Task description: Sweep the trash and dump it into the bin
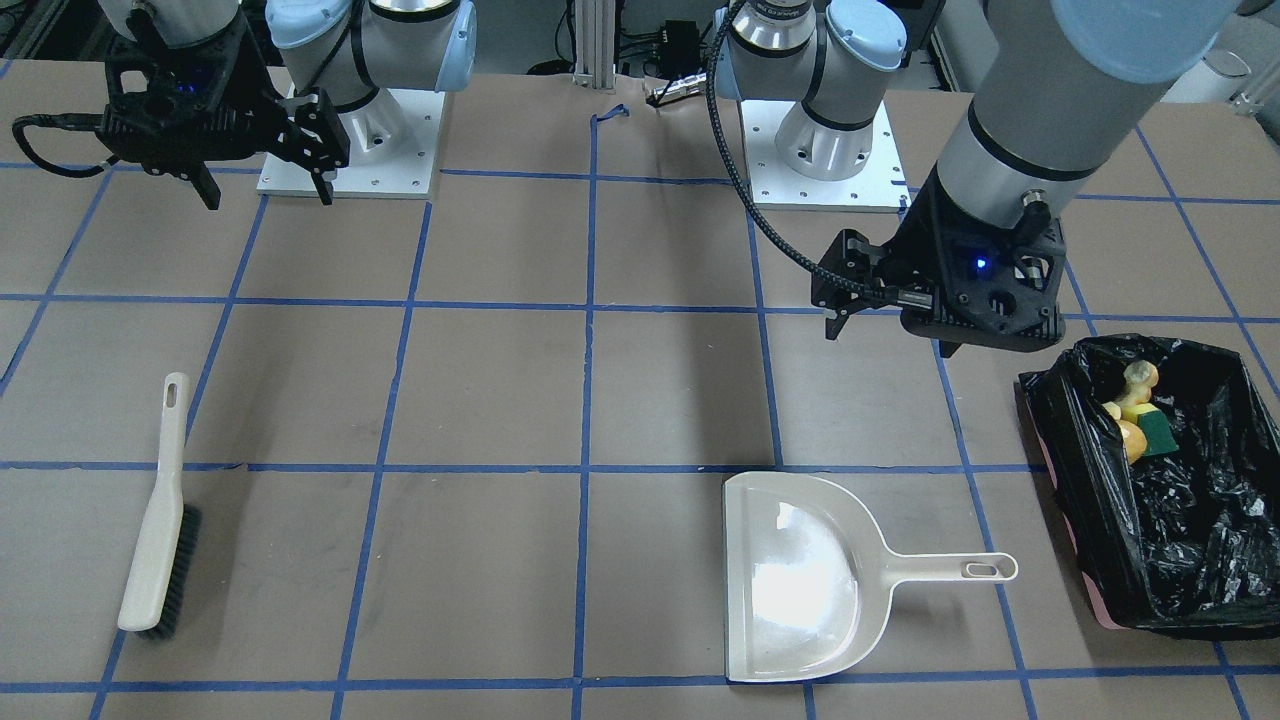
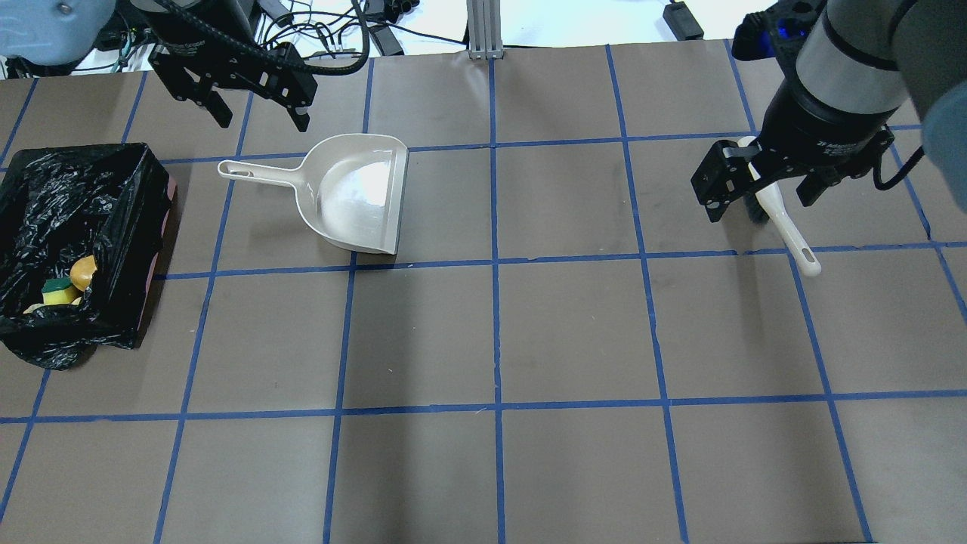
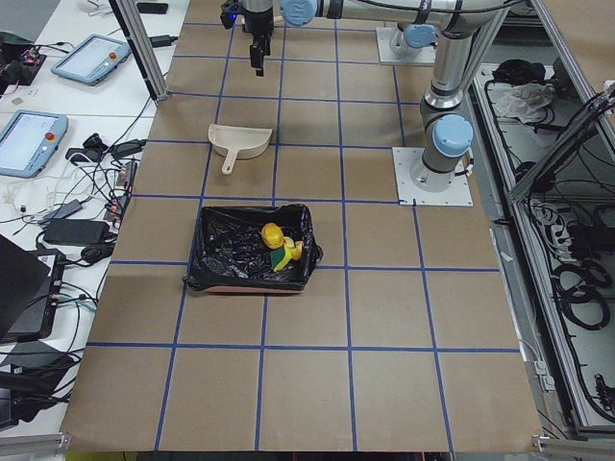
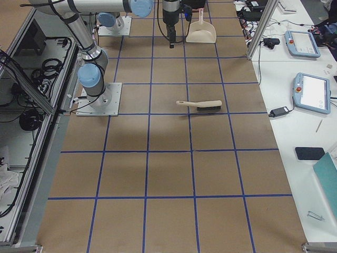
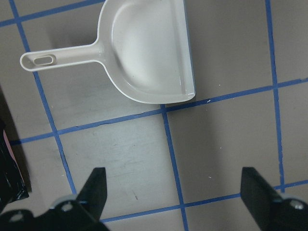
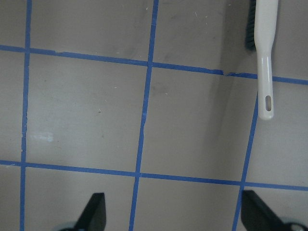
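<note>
My left gripper [image 5: 174,175] and right gripper [image 6: 173,197] hung released; from my wrists, dustpan [image 5: 149,53] lay at twelve o'clock, brush [image 6: 265,57] at one, trash [image 1: 1135,410] in bin [image 1: 1200,520].

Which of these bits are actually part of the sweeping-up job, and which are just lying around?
Part of the job:
brush; dustpan; black-lined bin; trash, already inside the bin.

Just lying about, on the white side benches:
screen tablets; dark phone; loose cables.

Brush [image 2: 790,239] head mostly behind right pincer [image 2: 758,210], overhd view
</note>
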Controlling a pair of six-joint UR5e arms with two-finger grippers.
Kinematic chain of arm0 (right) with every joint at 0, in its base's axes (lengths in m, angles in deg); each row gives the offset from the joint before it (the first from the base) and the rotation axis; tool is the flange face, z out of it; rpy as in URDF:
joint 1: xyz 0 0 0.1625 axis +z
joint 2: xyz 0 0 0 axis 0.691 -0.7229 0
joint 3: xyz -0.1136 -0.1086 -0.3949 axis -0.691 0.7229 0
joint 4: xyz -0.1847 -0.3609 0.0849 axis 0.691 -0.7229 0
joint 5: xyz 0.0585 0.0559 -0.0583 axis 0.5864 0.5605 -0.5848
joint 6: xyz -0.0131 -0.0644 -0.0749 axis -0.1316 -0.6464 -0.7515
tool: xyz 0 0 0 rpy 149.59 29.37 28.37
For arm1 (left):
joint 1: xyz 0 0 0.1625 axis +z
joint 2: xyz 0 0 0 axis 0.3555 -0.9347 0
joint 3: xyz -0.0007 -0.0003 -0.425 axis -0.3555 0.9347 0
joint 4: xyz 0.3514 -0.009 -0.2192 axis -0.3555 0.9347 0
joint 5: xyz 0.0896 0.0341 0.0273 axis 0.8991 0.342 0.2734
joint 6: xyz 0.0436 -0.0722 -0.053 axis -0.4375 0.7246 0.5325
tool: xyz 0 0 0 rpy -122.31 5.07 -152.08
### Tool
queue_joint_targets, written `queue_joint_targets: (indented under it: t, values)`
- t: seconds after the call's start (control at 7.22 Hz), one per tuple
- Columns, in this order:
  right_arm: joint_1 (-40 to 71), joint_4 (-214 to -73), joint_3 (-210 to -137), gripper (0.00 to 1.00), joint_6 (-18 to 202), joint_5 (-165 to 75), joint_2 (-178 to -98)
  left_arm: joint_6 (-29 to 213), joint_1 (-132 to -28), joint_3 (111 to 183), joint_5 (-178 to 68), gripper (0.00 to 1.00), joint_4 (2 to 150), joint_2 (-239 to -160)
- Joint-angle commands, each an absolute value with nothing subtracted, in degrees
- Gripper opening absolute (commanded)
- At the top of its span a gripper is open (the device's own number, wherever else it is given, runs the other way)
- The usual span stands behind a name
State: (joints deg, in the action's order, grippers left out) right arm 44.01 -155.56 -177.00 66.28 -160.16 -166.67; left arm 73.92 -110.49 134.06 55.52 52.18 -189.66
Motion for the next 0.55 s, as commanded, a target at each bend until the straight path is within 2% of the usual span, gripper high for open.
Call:
queue_joint_targets:
  t: [0.0,0.42]
  values:
    - [44.01,-155.48,-177.04,1.0,66.28,-160.44,-166.74,77.85,-110.47,135.65,54.55,1.0,52.13,-188.61]
    - [44.01,-155.48,-177.13,1.0,66.28,-160.44,-167.0,77.33,-110.47,135.66,54.72,1.0,51.34,-188.6]
